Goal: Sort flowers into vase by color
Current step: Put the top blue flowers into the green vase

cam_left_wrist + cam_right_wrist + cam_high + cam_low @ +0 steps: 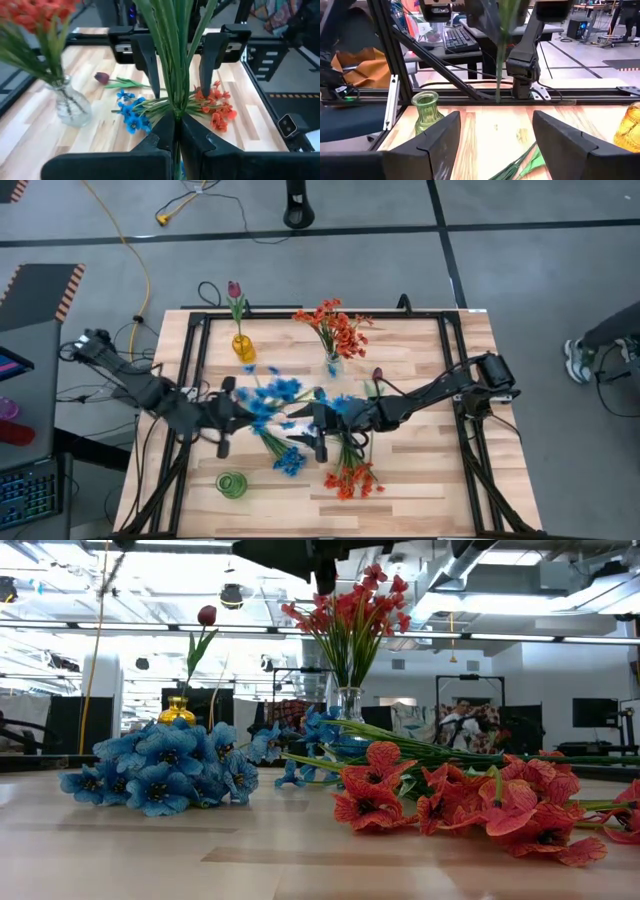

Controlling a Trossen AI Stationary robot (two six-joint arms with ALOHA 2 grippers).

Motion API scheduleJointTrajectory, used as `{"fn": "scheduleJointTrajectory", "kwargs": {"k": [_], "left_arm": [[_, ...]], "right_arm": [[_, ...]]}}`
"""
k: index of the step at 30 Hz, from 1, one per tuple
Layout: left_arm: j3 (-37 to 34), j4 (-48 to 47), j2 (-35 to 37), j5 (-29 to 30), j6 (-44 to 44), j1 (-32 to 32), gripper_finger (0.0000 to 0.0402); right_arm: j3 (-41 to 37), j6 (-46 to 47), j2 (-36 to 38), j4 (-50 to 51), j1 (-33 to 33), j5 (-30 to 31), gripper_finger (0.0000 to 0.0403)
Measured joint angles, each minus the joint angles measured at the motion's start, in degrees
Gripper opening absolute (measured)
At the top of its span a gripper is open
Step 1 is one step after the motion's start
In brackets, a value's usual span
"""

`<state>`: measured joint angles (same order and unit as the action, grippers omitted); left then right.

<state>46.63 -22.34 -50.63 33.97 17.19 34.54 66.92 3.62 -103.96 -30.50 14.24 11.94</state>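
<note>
the left gripper (226,418) sits over the middle of the wooden table (420,480), and its two fingers are squeezed tight on the green stems of a blue flower bunch (272,395), which it holds up above the wood. the right gripper (320,425) is just beside it, facing it, and its fingers are spread apart with nothing between them. in the right wrist view the held stems (501,47) hang down just past those open fingers. more blue flowers (288,460) lie flat on the table near the front, and a bunch of orange-red flowers (352,478) lies close to them on the right. one dark maroon tulip (377,376) lies on the wood behind the right gripper. at the back, a yellow vase (243,346) stands upright with another maroon tulip (235,290) in it, and a clear glass vase (333,364) holds orange-red flowers (333,325). a green vase (231,484) stands by itself near the front left corner, with no flowers in it. in the low view the loose blue flowers (165,768) and orange-red flowers (470,802) rest on the table close to the camera
</note>
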Motion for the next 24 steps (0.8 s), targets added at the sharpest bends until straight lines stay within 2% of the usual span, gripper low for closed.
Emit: {"fn": "scheduleJointTrajectory", "kwargs": {"k": [4,13,19,24], "left_arm": [[0.0,-3.31,0.98,8.89,5.37,8.31,0.0],[0.0,-4.3,-3.47,22.41,17.3,25.21,0.0],[0.0,-4.12,-8.66,29.95,27.06,32.83,0.0],[0.0,-3.71,-11.64,33.78,33.15,36.27,0.0]], "right_arm": [[0.0,0.81,0.1,0.27,0.0,0.15,0.0276],[0.0,1.09,0.1,0.22,0.0,0.13,0.0276],[0.0,1.07,0.1,0.18,0.0,0.14,0.0276],[0.0,1.07,0.1,0.15,0.0,0.13,0.0276]]}}
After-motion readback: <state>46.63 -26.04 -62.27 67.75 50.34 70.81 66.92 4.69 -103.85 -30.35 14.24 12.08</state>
